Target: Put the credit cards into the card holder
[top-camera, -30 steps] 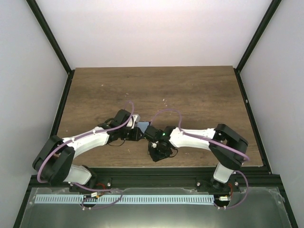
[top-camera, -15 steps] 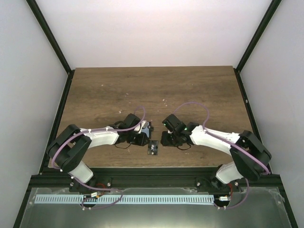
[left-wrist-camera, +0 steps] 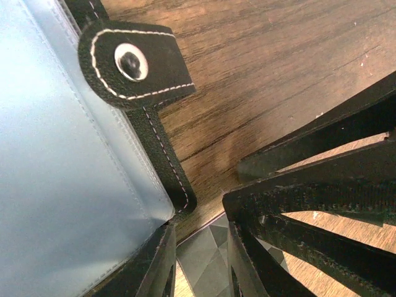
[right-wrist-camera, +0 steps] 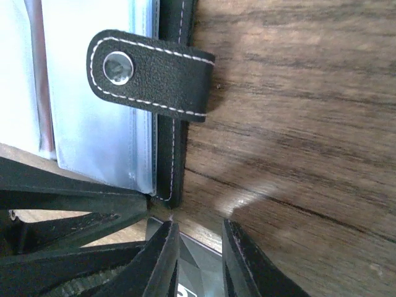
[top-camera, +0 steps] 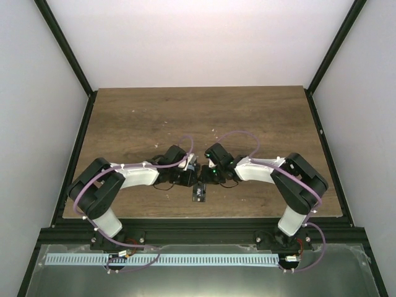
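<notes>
The card holder (left-wrist-camera: 68,161) lies open on the wood, showing clear plastic sleeves and a black snap tab (right-wrist-camera: 148,74). A dark grey credit card (top-camera: 199,193) with a faceted pattern lies flat on the table just in front of it. The same card shows under both pairs of fingers (left-wrist-camera: 210,266) (right-wrist-camera: 201,275). My left gripper (left-wrist-camera: 199,232) is open by a narrow gap, its left finger against the holder's near corner. My right gripper (right-wrist-camera: 198,226) is open too, nothing between its fingers, tips beside the holder's black edge (right-wrist-camera: 167,154). Both grippers meet over the card's back edge.
The right gripper's black fingers (left-wrist-camera: 309,204) crowd the right of the left wrist view. The left gripper's fingers (right-wrist-camera: 68,204) fill the lower left of the right wrist view. The wooden table (top-camera: 260,124) stretches behind, with black frame posts at its sides.
The right arm swung out to the right, leaving the dark grey card on the table, then came back in toward the holder with its jaws narrower. The left arm shifted slightly right.
</notes>
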You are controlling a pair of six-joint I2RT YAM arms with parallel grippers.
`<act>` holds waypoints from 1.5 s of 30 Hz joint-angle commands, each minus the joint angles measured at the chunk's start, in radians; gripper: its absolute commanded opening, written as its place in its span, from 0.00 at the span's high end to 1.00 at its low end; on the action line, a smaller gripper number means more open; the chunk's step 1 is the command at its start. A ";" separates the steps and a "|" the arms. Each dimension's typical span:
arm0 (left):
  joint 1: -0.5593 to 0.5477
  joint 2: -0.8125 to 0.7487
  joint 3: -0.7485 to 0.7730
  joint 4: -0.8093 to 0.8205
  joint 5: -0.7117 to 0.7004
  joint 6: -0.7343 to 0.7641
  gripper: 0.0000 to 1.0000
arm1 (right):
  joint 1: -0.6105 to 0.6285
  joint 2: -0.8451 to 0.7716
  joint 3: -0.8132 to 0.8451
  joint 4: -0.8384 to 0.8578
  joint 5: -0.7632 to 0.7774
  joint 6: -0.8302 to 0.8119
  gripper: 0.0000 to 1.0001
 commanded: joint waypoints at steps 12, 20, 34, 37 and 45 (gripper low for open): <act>-0.047 -0.028 -0.135 0.094 0.073 0.023 0.75 | 0.074 0.022 -0.099 -0.002 -0.162 -0.052 0.80; -0.087 -0.121 -0.255 0.148 0.078 -0.047 0.75 | 0.146 0.016 -0.138 0.007 -0.174 -0.009 0.80; -0.131 -0.264 -0.351 0.154 0.038 -0.122 0.75 | 0.227 -0.046 -0.157 -0.016 -0.107 0.079 0.79; -0.130 -0.269 -0.348 0.155 0.035 -0.124 0.75 | 0.227 -0.106 -0.145 -0.063 -0.038 0.102 0.79; -0.132 -0.274 -0.336 0.160 0.028 -0.123 0.75 | 0.229 -0.385 -0.284 -0.096 -0.026 0.256 0.65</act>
